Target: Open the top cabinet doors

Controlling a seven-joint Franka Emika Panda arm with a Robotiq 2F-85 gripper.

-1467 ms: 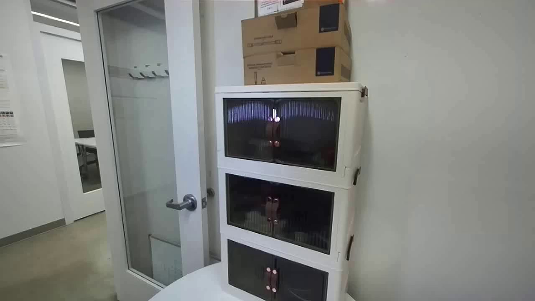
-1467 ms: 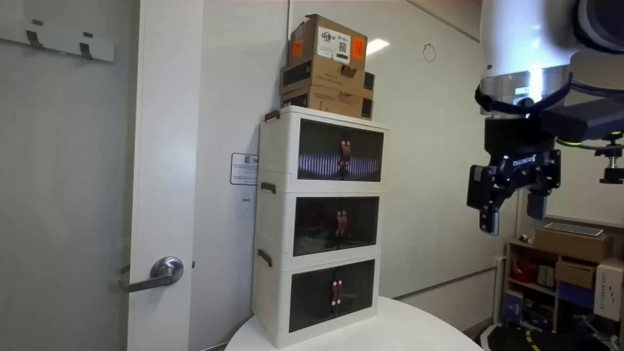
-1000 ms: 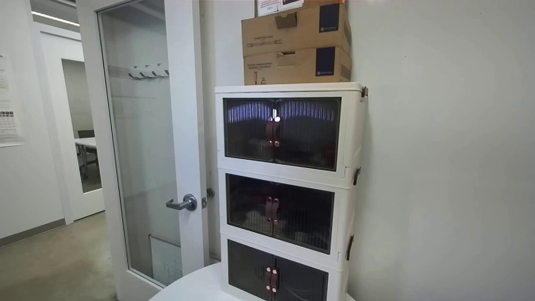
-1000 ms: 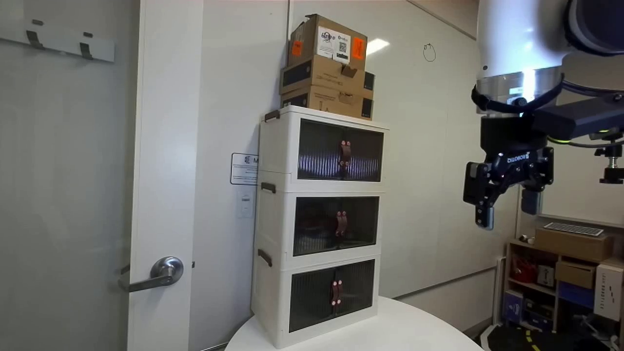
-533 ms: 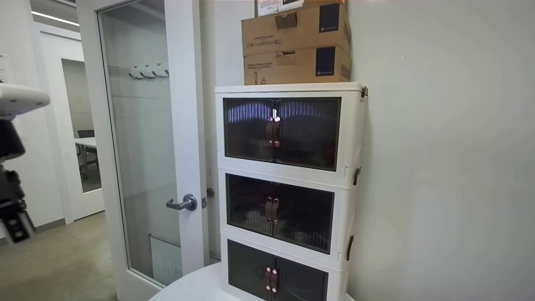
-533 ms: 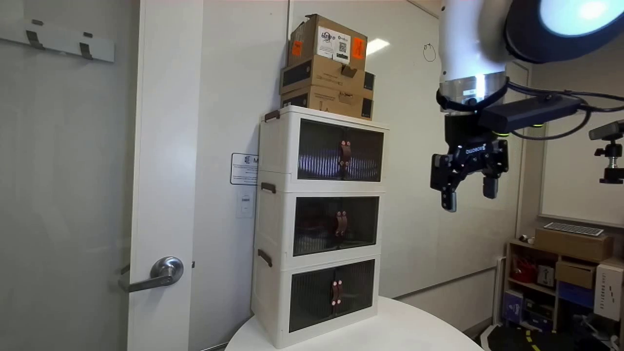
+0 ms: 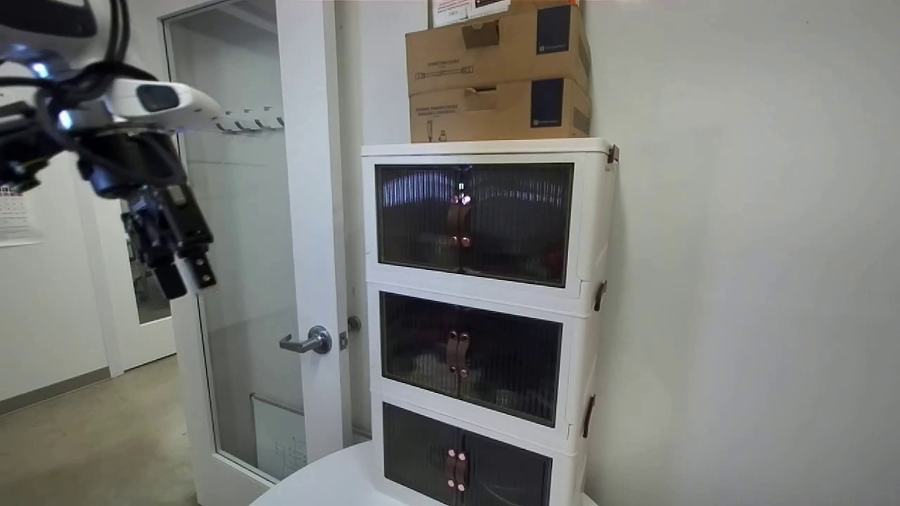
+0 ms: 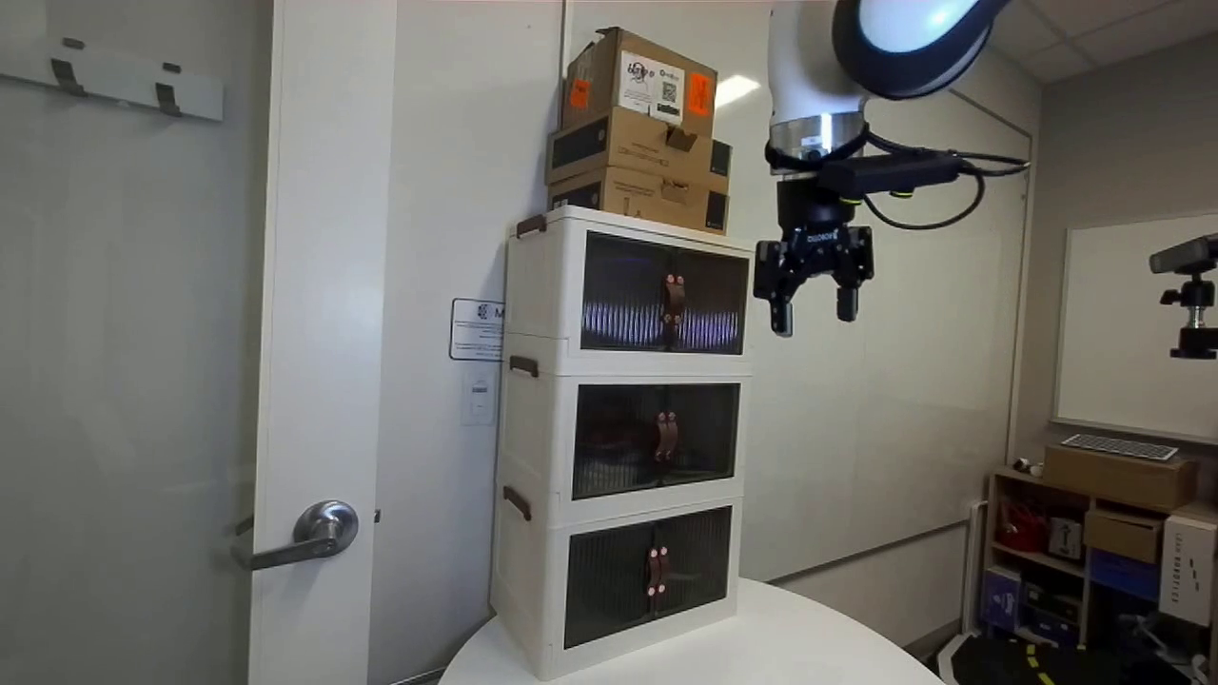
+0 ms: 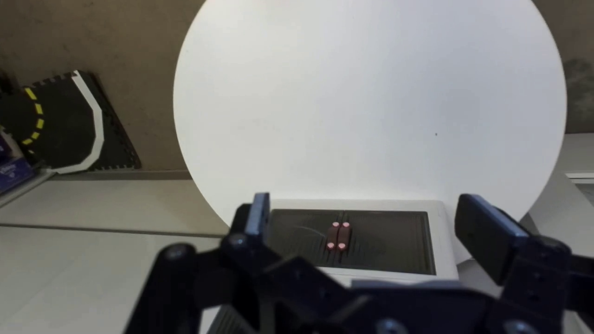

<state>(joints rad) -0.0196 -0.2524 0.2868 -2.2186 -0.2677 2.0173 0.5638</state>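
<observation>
A robot gripper [image 8: 815, 317] hangs spread wide, holding nothing, at two o'clock from the middle of a white three-tier cabinet [image 8: 533, 438] in an exterior view. The top cabinet doors [image 8: 647, 295], dark and tinted, fill the cabinet's twelve o'clock tier (both closed, brown handles [image 8: 674, 297] side by side). Nothing appears opened yet; reaching, gripping and pulling each door likely remain.

Office or lab (can't tell which): in an exterior view, whiteboard [image 8: 1113, 333] at three o'clock, shelf [image 8: 1037, 558] at four.
</observation>
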